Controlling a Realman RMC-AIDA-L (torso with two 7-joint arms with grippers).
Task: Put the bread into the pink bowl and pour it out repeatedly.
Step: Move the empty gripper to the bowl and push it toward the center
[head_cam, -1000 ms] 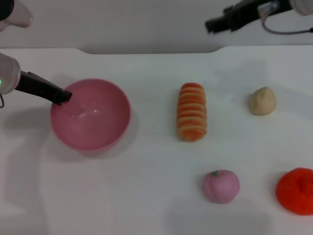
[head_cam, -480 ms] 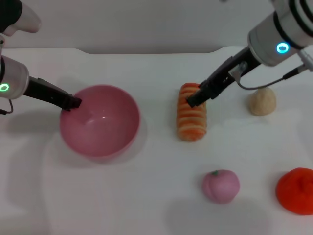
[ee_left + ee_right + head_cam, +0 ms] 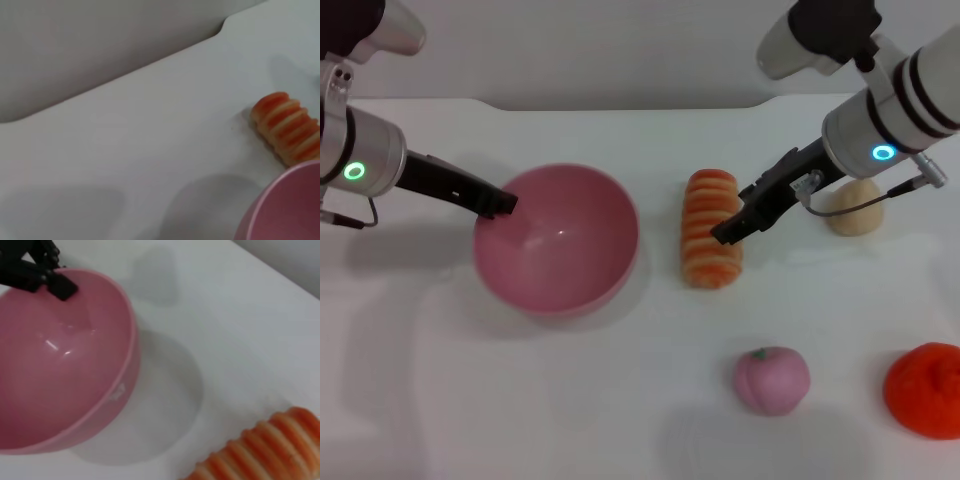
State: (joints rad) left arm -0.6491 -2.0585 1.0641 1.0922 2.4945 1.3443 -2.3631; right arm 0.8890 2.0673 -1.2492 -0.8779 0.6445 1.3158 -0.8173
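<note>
Nearest, along the lower right of the head view, a small pink peach-like ball and an orange lump sit untouched on the white table. Further in, at mid-frame, the bread lies flat on the table with its striped side up, just to the right of the pink bowl and apart from it. The bowl is upright and empty. The left pincer comes in from the upper left and sits at the bowl's left rim; it looks pinched on the rim, one finger inside and one outside. The right pincer reaches down from the upper right but is still well above the bread; whether its fingers are spread or closed I cannot tell, and the loaf does not look lifted. Behind that arm, a beige egg-shaped lump rests on the table. So, by my reckoning, this round is only at its start: the bread has yet to be picked up, dropped in and tipped out.
</note>
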